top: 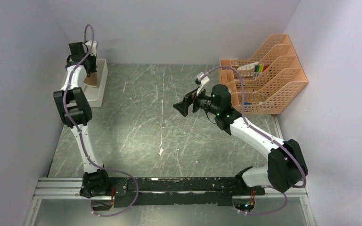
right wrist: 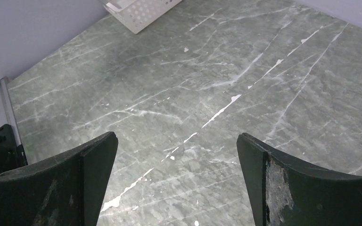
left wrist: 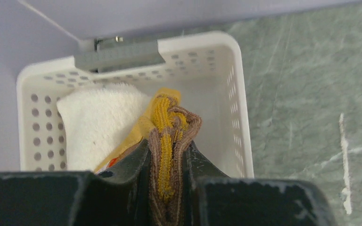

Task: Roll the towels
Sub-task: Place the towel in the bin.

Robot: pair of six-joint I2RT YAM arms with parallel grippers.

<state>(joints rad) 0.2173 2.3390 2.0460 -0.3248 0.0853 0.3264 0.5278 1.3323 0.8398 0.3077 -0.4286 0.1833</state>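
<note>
Left jaws: the left gripper (left wrist: 167, 147) is clenched on a bunched fold of the brown towel (left wrist: 172, 120), whose mustard-yellow reverse shows between the fingers.
Right jaws: the right gripper (right wrist: 176, 141) is released and spread wide, with nothing between the fingers, above the middle of the green marbled table (right wrist: 217, 70).
Towel positions: both towels are in the white perforated basket (left wrist: 238, 94) at the table's far-left corner. The cream terry towel (left wrist: 99, 122) lies against the basket's left wall and touches the brown one.
Risk, drag-along: the cream towel may be pulled up with the brown one, since the two are pressed together and terry clings.
Risk, basket: the basket may be tipped or shifted if cloth catches on its rim during a lift.
Risk, grip: only a narrow crumpled fold appears to be held, so the towel could slip free or come out as a lump that is hard to spread for rolling.
Hidden, towel: the lower part of the brown towel is covered by the fingers, and how much of it rests in the basket cannot be told.
Hidden, overhead: in the top view the basket's contents are mostly masked by the left arm.
Hard to make out: the contents of the orange file rack (top: 268, 75) are too small to identify.
</note>
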